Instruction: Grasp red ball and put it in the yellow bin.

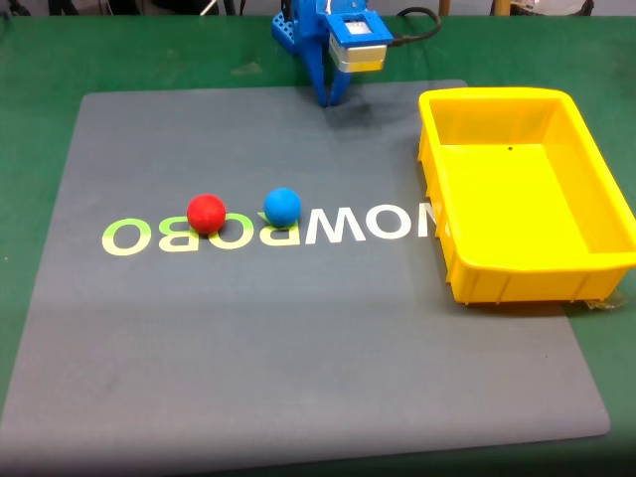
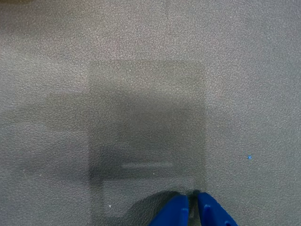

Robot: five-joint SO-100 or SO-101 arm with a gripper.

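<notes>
The red ball (image 1: 207,213) rests on the grey mat, left of centre in the fixed view, on the pale lettering. The yellow bin (image 1: 581,266) stands at the mat's right side with nothing inside. My blue gripper (image 1: 330,97) hangs at the mat's far edge, well behind both balls and left of the bin. In the wrist view its two blue fingertips (image 2: 176,212) sit almost touching, just above bare mat, so the gripper (image 2: 193,203) is shut and holds nothing.
A blue ball (image 1: 282,206) of equal size lies just right of the red one. The grey mat (image 1: 298,348) lies on a green table (image 1: 40,60). A black cable runs off behind the arm (image 1: 417,25).
</notes>
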